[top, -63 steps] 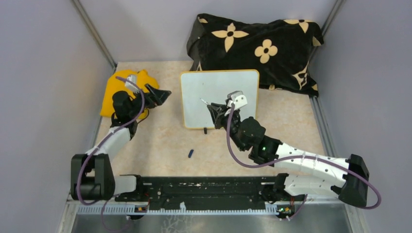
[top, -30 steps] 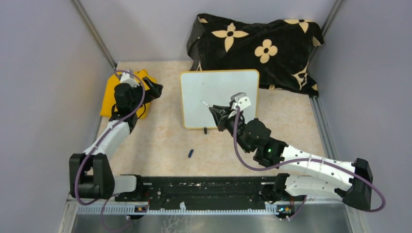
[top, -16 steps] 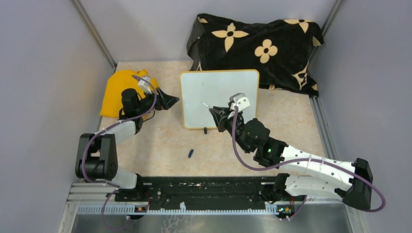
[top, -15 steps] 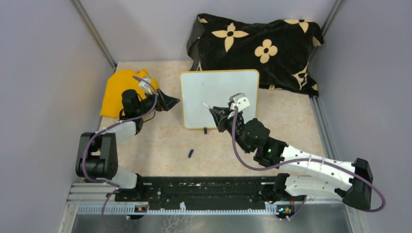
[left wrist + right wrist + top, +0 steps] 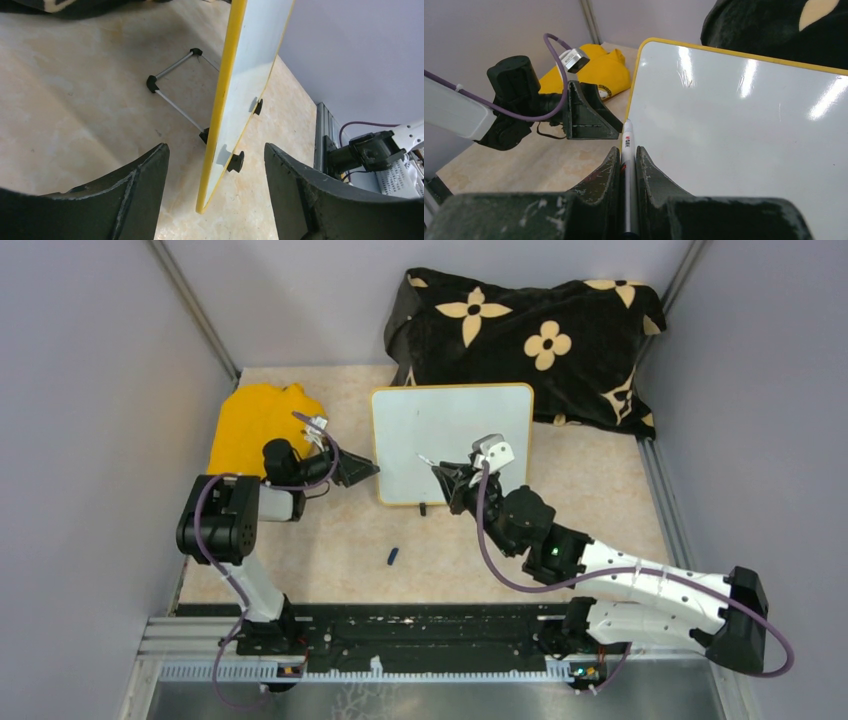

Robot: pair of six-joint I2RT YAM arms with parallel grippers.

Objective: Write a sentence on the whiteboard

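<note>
The left gripper has its jaws spread wide, one on each side of the whiteboard's yellow edge. The right gripper pinches a white marker at the board's front. The whiteboard stands on the table, with a black flowered cloth behind it and a yellow cloth on its left.

A: Whiteboard face: glossy, smooth, glare streaks. Worktop: matt, marbled stone-look.
B: Noted. Right tool: matt black plastic, scuffed. The marker: smooth white plastic. Flowered cloth, upper frame: soft, plush.
</note>
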